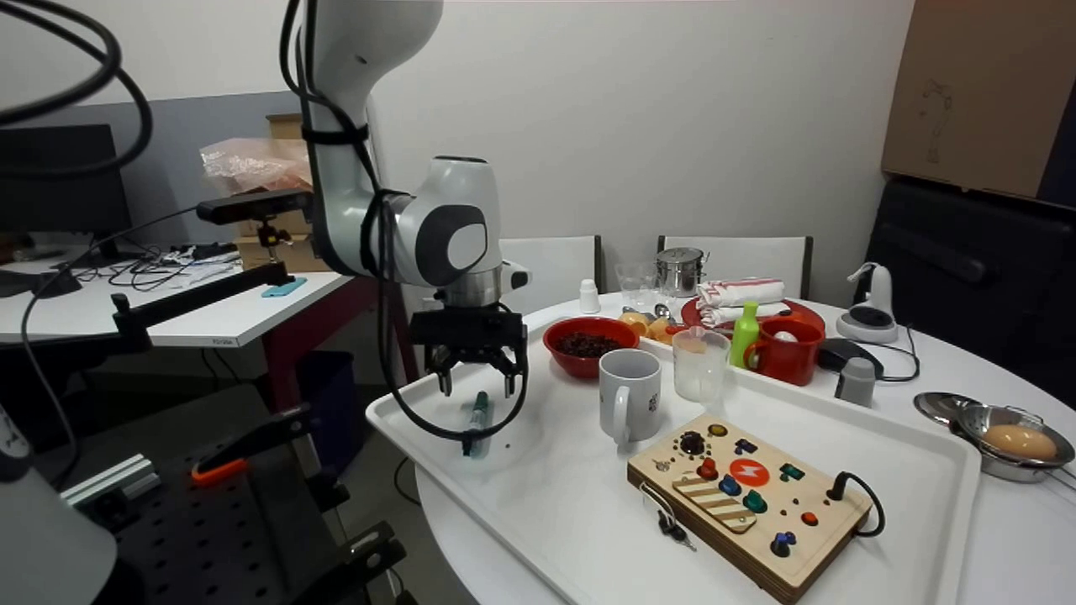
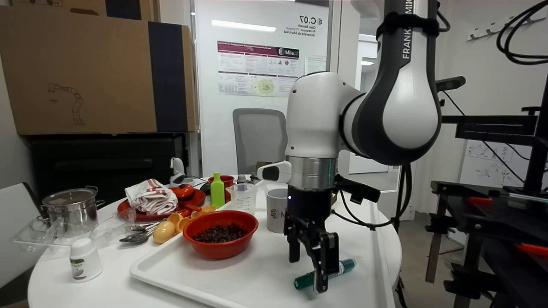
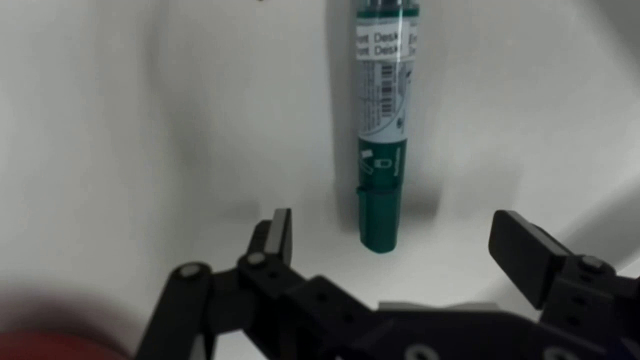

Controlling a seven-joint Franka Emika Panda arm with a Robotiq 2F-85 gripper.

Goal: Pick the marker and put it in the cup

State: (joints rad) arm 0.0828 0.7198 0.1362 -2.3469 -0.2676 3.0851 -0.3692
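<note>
The teal marker [image 1: 477, 418] lies flat on the white tray [image 1: 538, 496]. It also shows in an exterior view [image 2: 305, 280] and in the wrist view [image 3: 381, 165], with its green cap end toward the gripper. My gripper [image 1: 477, 386] is open and empty above the marker, pointing down. In the wrist view the gripper's fingers [image 3: 390, 225] stand apart on either side of the cap end, not touching it. The white-grey mug [image 1: 639, 395] stands upright on the tray; in an exterior view the mug [image 2: 276, 210] is partly hidden by the gripper.
A red bowl [image 1: 580, 363] with dark contents stands on the tray near the mug. A clear measuring cup [image 1: 700, 370] stands beside the mug. A wooden toy board [image 1: 714, 504] with knobs lies in front of it. A black cable loops beside the gripper.
</note>
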